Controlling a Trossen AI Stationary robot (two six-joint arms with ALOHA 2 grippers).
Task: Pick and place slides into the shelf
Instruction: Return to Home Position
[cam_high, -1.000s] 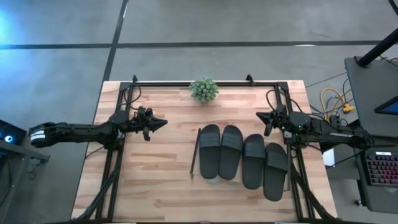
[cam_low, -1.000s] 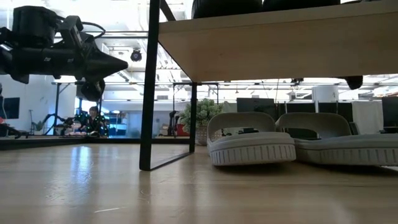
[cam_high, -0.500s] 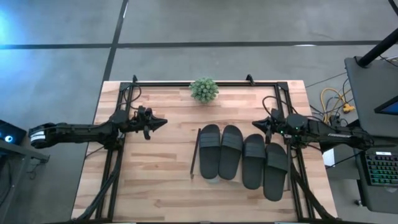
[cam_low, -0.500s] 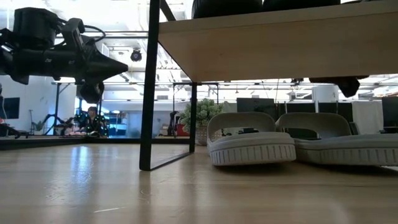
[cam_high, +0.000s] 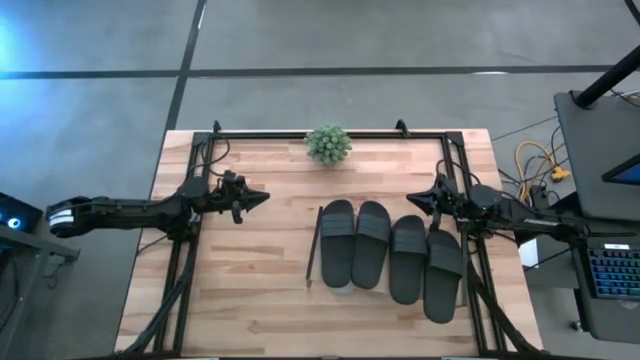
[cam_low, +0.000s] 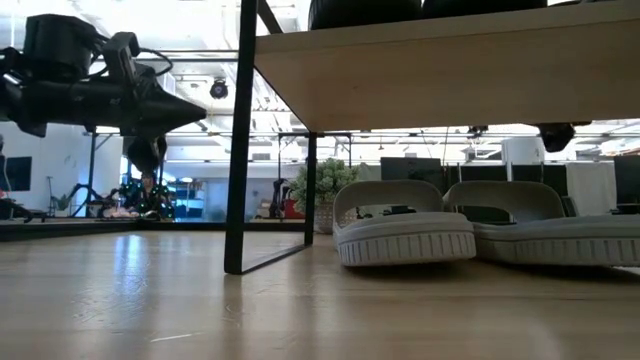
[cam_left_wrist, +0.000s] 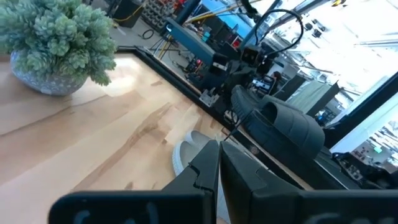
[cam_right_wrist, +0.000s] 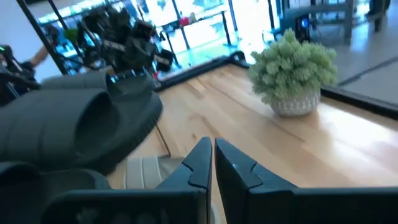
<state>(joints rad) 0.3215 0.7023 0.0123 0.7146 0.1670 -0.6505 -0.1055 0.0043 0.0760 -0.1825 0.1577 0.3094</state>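
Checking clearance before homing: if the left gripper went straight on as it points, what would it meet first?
Most likely the end of the shelf, about where the leftmost black slide sits. The left gripper, shut, aims that way; its exact height is hard to judge.

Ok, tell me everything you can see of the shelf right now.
The shelf is a low rack: a light wood top board on thin dark legs and rails, standing upright on the right half of the table. Four black slides lie side by side on top, hiding most of the board from above. Two light grey slides sit under it on the tabletop. The right gripper, shut, hangs close by one long edge.
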